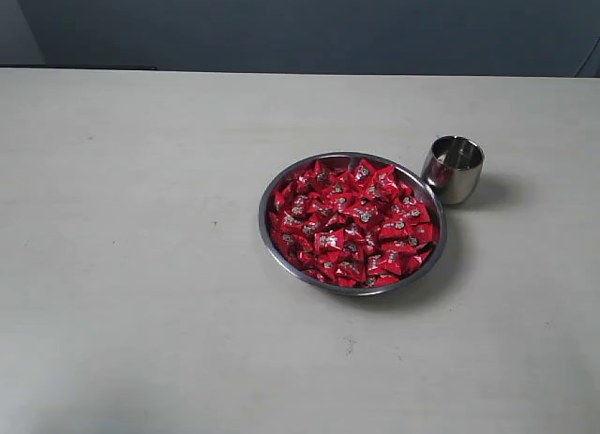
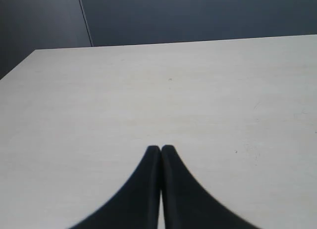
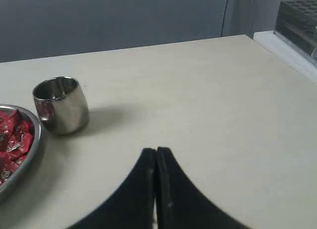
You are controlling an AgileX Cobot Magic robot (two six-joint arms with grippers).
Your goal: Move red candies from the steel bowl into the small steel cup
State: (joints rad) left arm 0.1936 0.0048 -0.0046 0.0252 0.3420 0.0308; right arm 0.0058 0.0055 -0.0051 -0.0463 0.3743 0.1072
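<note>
Jaws of the right gripper (image 3: 156, 151) pressed flat together, holding nothing, well above bare surface (image 3: 213, 115) and apart from cup and bowl. Jaws of the left gripper (image 2: 160, 149) likewise closed and empty, facing only bare surface.

Ahead of the right jaws, the small steel cup (image 3: 60, 104), upright, its inside showing only reflections. Just beside it, possibly touching, the rim of the steel bowl (image 1: 265, 230), near the middle of the surface and a little toward the right edge, with the cup on its far-right side. Inside the bowl, the red candies (image 1: 354, 223), heaped almost rim to rim.

Probably a first pick still to make. Spread the right jaws before descending. Aim for a candy lying proud on top of the heap, on the side nearest the cup. Close across its wrapper rather than digging into the pile. Lift straight up, stay clear of the cup's lip to avoid tipping it, and release low over its mouth.
</note>
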